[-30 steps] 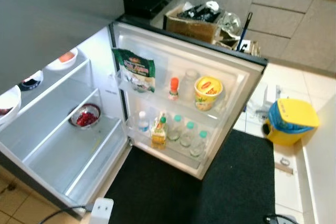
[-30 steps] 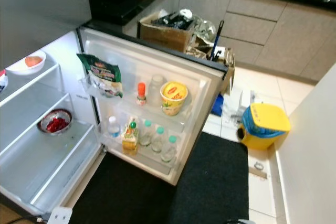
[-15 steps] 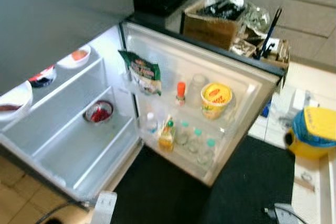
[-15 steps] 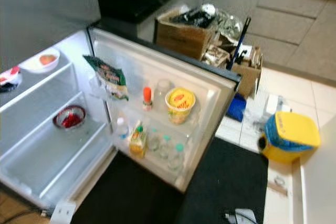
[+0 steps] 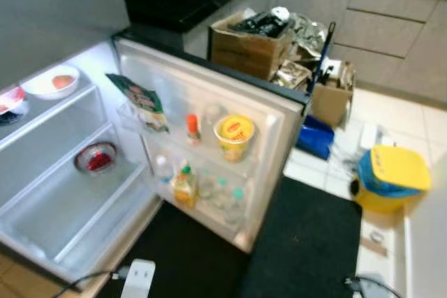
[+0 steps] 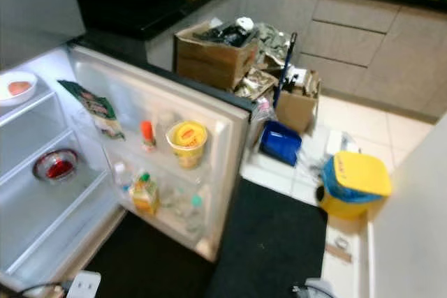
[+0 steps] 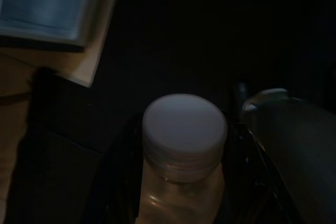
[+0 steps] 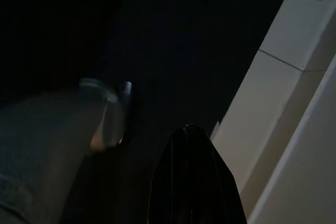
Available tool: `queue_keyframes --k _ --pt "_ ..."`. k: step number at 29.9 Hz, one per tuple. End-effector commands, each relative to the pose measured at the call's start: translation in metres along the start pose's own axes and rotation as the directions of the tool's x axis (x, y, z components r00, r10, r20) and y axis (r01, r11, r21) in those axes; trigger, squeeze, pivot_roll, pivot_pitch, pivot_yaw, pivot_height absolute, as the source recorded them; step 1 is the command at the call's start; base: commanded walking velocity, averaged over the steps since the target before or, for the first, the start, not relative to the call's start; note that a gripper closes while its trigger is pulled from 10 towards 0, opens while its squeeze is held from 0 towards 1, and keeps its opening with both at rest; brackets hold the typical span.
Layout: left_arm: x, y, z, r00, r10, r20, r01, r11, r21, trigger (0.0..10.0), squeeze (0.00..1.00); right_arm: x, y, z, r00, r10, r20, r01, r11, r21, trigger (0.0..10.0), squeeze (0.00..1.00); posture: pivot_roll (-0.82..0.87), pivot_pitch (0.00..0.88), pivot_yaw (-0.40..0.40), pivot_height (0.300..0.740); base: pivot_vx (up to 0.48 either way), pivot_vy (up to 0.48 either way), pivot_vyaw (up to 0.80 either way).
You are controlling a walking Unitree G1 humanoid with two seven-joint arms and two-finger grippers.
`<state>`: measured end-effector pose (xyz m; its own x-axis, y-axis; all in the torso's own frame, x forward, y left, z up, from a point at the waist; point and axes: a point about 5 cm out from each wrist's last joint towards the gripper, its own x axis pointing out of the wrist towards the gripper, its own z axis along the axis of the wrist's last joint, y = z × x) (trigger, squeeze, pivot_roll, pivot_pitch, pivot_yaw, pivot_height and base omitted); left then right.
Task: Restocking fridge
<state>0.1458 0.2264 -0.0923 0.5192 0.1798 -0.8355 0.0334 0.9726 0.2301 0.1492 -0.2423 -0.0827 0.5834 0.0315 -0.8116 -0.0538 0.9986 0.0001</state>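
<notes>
The left end effector (image 7: 181, 192) is clamped around a white-capped bottle (image 7: 184, 135), held low above the dark mat (image 5: 300, 242). The fridge (image 5: 63, 193) stands open at the left, its door (image 5: 209, 137) stocked with bottles and a yellow tub (image 5: 234, 136). Whether the right end effector (image 8: 191, 177) is open or closed, I cannot tell.

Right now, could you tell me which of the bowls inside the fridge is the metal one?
The metal bowl sits alone on the lower shelf, holding something red. The white bowl and its neighbour stand on the shelf above.
</notes>
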Motion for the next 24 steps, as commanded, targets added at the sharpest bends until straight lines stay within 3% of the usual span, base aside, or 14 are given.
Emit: queue_keyframes --k 1,7,10,11,13,14,17,19,20,21,22,24 --pt "0.000 0.002 -0.001 1.000 0.014 -0.005 -0.014 1.000 -0.003 10.0 0.00 0.000 -0.001 0.007 0.999 0.024 0.028 -0.023 0.999 -0.041 10.0 0.00 -0.12 0.112 -0.012 0.740 0.000 0.000 0.00" --pt "0.000 0.003 -0.001 1.000 0.021 -0.001 -0.021 1.000 -0.001 10.0 0.00 0.005 0.010 0.029 0.982 0.152 0.109 -0.143 0.986 -0.086 10.0 0.00 -0.12 0.114 -0.012 0.740 0.000 0.000 0.00" --pt "0.000 0.005 0.000 1.000 0.031 0.004 -0.031 1.000 -0.006 10.0 0.00 0.006 0.023 0.052 0.927 0.321 0.193 -0.304 0.946 -0.112 10.0 0.00 -0.12 0.114 -0.012 0.740 0.000 0.000 0.00" --pt "0.000 0.005 0.000 1.000 0.031 0.004 -0.031 1.000 -0.006 10.0 0.00 0.006 0.023 0.052 0.927 0.321 0.193 -0.304 0.946 -0.112 10.0 0.00 -0.12 0.114 -0.012 0.740 0.000 0.000 0.00" --pt "0.000 0.007 0.002 0.999 0.042 0.013 -0.042 0.999 -0.018 10.0 0.00 0.004 0.035 0.076 0.836 0.487 0.252 -0.455 0.873 -0.176 10.0 0.00 -0.12 0.114 -0.012 0.740 0.000 0.000 0.00" --pt "0.000 0.007 0.002 0.999 0.042 0.013 -0.042 0.999 -0.018 10.0 0.00 0.004 0.035 0.076 0.836 0.487 0.252 -0.455 0.873 -0.176 10.0 0.00 -0.12 0.114 -0.012 0.740 0.000 0.000 0.00" --pt "0.001 0.012 0.008 0.997 0.069 0.037 -0.066 0.996 -0.062 10.0 0.00 -0.003 0.049 0.100 0.689 0.671 0.274 -0.615 0.741 -0.271 10.0 0.00 -0.12 0.121 -0.011 0.740 0.000 0.000 0.00" --pt "0.001 0.012 0.008 0.997 0.069 0.037 -0.066 0.996 -0.062 10.0 0.00 -0.003 0.049 0.100 0.689 0.671 0.274 -0.615 0.741 -0.271 10.0 0.00 -0.12 0.121 -0.011 0.740 0.000 0.000 0.00" --pt "0.002 0.018 0.018 0.992 0.099 0.072 -0.090 0.988 -0.122 10.0 0.00 -0.010 0.056 0.109 0.603 0.758 0.249 -0.684 0.652 -0.327 10.0 0.00 -0.12 0.126 -0.014 0.740 0.000 0.000 0.00" --pt "0.002 0.021 0.025 0.989 0.116 0.096 -0.100 0.982 -0.159 10.0 0.00 -0.012 0.057 0.112 0.575 0.784 0.234 -0.704 0.619 -0.348 10.0 0.00 -0.12 0.126 -0.014 0.740 0.000 0.000 0.00" --pt "0.002 0.021 0.025 0.989 0.116 0.096 -0.100 0.982 -0.159 10.0 0.00 -0.012 0.057 0.112 0.575 0.784 0.234 -0.704 0.619 -0.348 10.0 0.00 -0.12 0.126 -0.014 0.740 0.000 0.000 0.00" --pt "0.003 0.027 0.038 0.980 0.143 0.141 -0.107 0.965 -0.239 10.0 0.00 -0.015 0.059 0.116 0.548 0.809 0.214 -0.719 0.586 -0.373 10.0 0.00 -0.12 0.128 -0.014 0.740 0.000 0.000 0.00"
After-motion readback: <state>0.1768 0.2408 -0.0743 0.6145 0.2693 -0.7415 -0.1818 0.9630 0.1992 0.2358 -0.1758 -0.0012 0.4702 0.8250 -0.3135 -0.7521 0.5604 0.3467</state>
